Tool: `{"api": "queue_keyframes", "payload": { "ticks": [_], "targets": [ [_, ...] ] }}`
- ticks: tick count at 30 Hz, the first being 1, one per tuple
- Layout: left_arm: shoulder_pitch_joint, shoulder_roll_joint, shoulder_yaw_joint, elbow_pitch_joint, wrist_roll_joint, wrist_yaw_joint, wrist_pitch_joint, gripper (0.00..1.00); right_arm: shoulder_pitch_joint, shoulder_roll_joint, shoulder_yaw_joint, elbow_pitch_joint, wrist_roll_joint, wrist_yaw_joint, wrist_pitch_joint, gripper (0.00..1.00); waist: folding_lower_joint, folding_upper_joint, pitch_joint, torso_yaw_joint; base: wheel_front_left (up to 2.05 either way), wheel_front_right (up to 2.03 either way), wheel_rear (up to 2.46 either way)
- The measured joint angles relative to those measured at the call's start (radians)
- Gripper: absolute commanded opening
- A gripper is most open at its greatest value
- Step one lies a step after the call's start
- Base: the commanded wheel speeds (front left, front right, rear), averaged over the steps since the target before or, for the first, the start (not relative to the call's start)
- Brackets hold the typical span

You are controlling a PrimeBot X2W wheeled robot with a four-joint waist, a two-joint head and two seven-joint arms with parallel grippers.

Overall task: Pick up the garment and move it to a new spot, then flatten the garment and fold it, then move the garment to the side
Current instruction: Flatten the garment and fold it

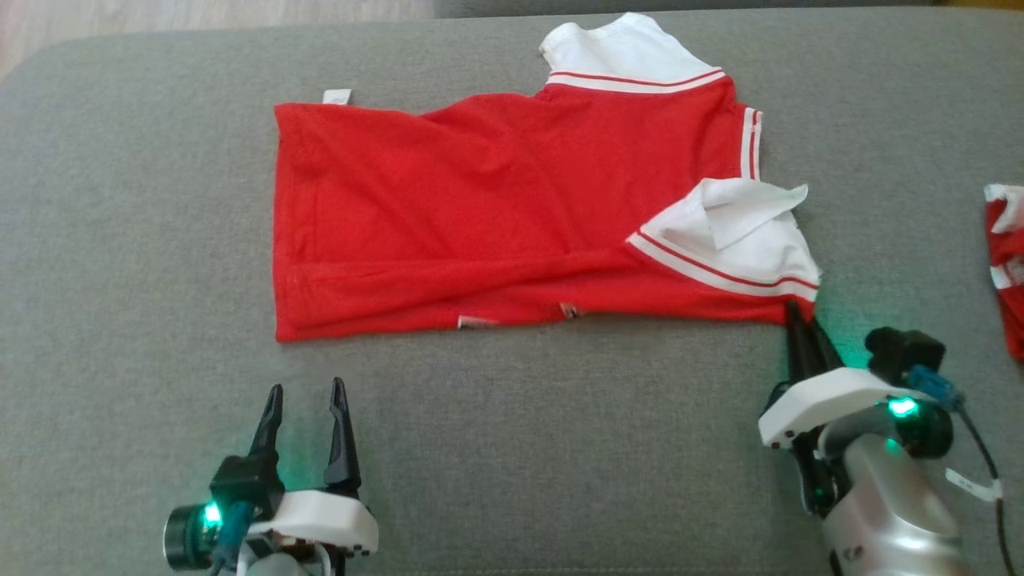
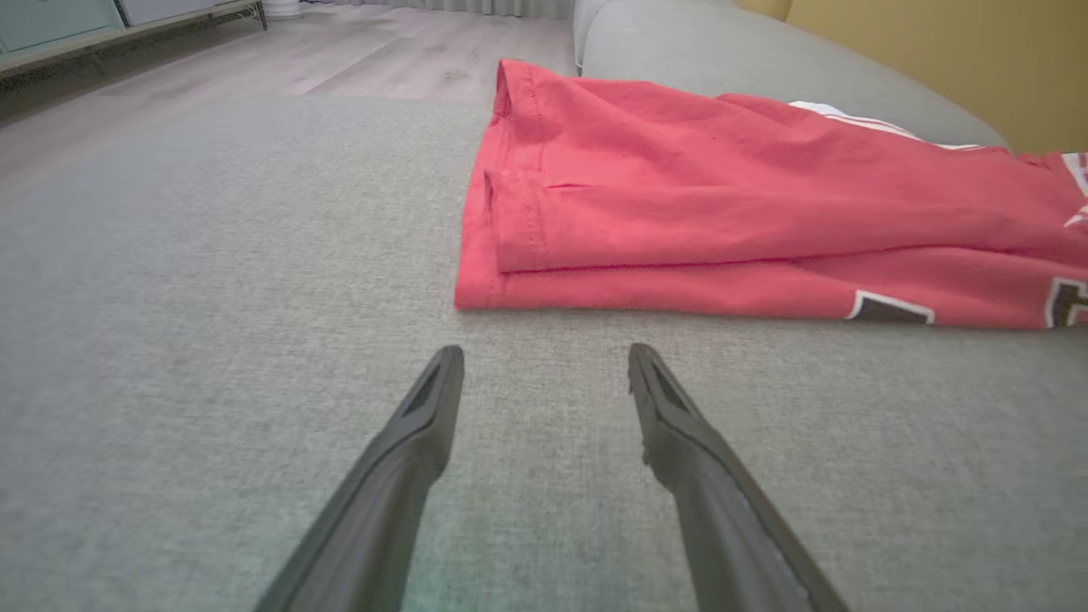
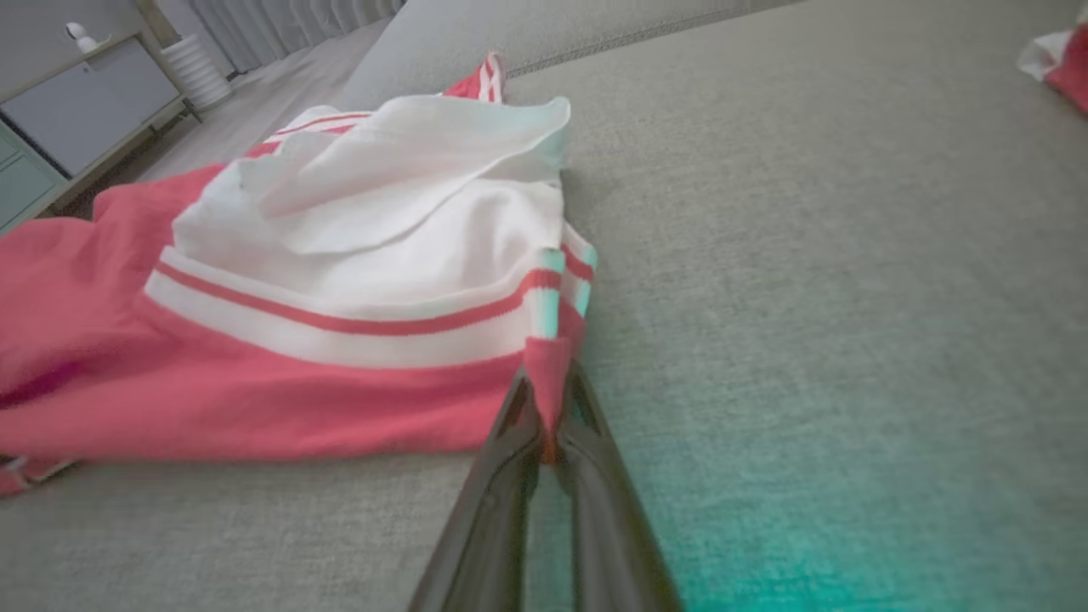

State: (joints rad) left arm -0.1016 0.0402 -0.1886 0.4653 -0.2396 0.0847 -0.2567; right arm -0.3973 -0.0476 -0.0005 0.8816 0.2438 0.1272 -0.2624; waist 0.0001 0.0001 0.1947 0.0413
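right fingers [image 3: 501, 497] pinch the garment [image 3: 255, 399] corner, left fingers [image 2: 408, 463] spread empty, on grey couch [image 1: 120, 240].

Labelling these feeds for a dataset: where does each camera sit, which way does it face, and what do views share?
Head view: on the head, looking forward and down at the red shirt on the grey cushion; left gripper open lower left, right gripper lower right.
Left wrist view: low over the cushion, along its open fingers toward the shirt's hem end.
Right wrist view: low, along its shut fingers pinching the shirt's near corner.
Shared: all three show the shirt and cushion.
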Motion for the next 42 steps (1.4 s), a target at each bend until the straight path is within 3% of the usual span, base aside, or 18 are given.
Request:
{"api": "queue_keyframes", "payload": {
  "ticks": [9,17,34,35,37,38,39,42],
  "targets": [
    [-0.05,-0.001,0.021,0.019,-0.036,-0.051,0.0,1.0,0.023,-0.003,-0.033,-0.058,-0.025,0.0,0.005,0.0,-0.0001,0.0,0.012,-0.031,0.0,0.0,0.0],
    [-0.13,-0.002,0.098,0.081,-0.023,-0.051,0.0,1.0,0.021,-0.004,-0.011,-0.093,-0.025,0.0,0.005,0.0,0.0,0.0,0.04,-0.041,0.0,0.0,0.0],
    [-0.209,-0.004,0.127,0.21,0.027,-0.05,0.0,1.0,0.016,-0.004,0.016,-0.129,-0.023,0.0,0.005,0.0,-0.0001,0.0,0.077,-0.063,0.0,0.0,0.0],
    [-0.212,-0.004,0.126,0.216,0.023,-0.051,-0.001,0.93,0.016,-0.004,0.016,-0.13,-0.023,0.0,0.005,0.0,-0.0001,0.0,0.079,-0.064,0.0,0.0,0.0],
    [-0.225,-0.004,0.126,0.232,0.017,-0.055,-0.005,0.29,0.015,-0.004,0.016,-0.134,-0.022,0.0,0.005,0.0,-0.0001,0.0,0.084,-0.064,0.0,0.0,0.0],
    [-0.231,-0.003,0.125,0.239,0.011,-0.06,-0.005,0.05,0.015,-0.004,0.017,-0.136,-0.017,0.0,0.005,0.0,-0.0001,0.0,0.086,-0.064,0.0,0.0,0.0],
    [-0.239,-0.003,0.124,0.249,0.009,-0.066,-0.005,0.0,0.014,-0.004,0.018,-0.137,-0.014,0.0,0.005,0.0,-0.0001,0.0,0.087,-0.063,0.0,0.0,0.0],
    [-0.255,-0.004,0.123,0.265,-0.004,-0.078,-0.009,0.0,0.01,-0.004,0.022,-0.143,0.006,0.0,0.005,0.0,-0.0001,0.0,0.092,-0.062,0.0,0.0,0.0]
  ]
}}
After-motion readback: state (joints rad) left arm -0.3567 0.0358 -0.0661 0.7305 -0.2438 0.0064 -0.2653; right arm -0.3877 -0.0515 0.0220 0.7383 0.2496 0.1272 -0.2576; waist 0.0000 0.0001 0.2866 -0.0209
